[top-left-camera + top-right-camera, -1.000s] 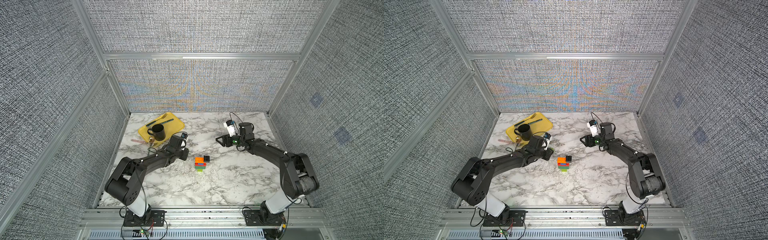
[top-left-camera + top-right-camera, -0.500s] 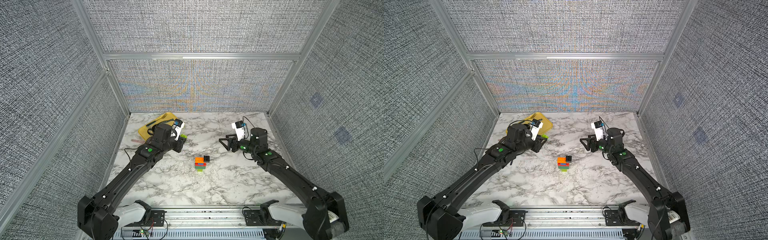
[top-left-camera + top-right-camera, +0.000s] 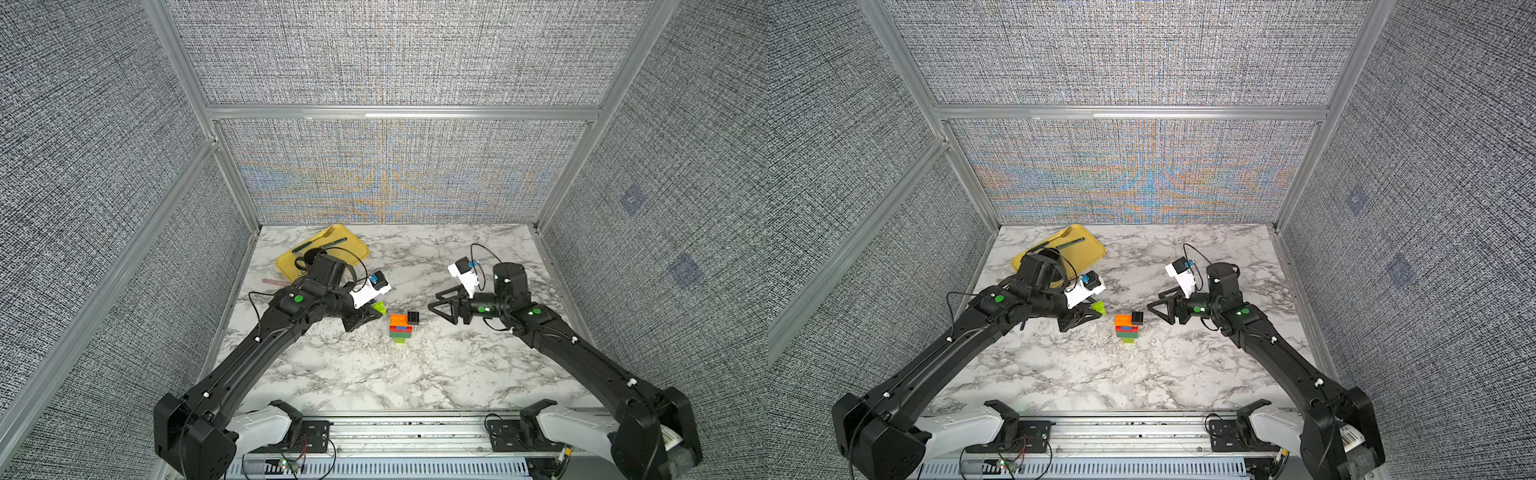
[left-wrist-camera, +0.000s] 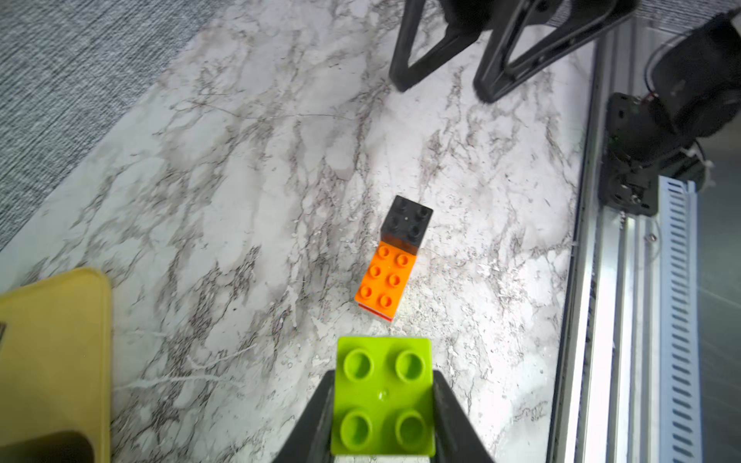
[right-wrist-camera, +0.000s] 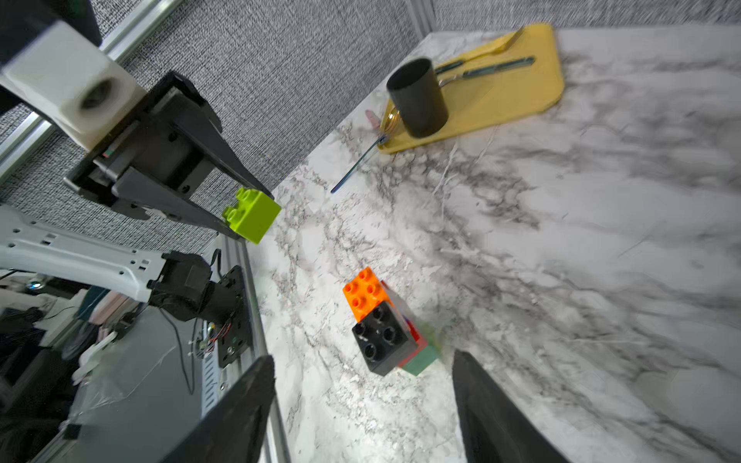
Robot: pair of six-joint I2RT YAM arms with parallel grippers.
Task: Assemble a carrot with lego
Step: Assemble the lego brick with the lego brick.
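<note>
The carrot (image 3: 400,329) (image 3: 1126,327) stands mid-table as a short stack, lime at the base, then green, red and blue, with an orange brick (image 4: 384,280) (image 5: 364,294) on top. A black brick (image 3: 413,318) (image 4: 406,219) (image 5: 383,336) sits at the orange brick's right end. My left gripper (image 3: 376,312) (image 3: 1096,311) (image 4: 383,375) is shut on a lime square brick (image 3: 379,307) (image 4: 383,397) (image 5: 252,214), held in the air just left of the stack. My right gripper (image 3: 434,301) (image 3: 1153,302) (image 5: 361,358) is open and holds nothing, just right of the black brick.
A yellow tray (image 3: 355,248) (image 5: 521,92) sits at the back left with a black mug (image 5: 417,98) and cutlery on it. A thin blue utensil (image 5: 355,166) lies on the marble beside the tray. The enclosure walls and front rail bound the table.
My left gripper has lifted the lime brick higher. My right gripper has moved up and toward the front and its jaws have spread wider.
</note>
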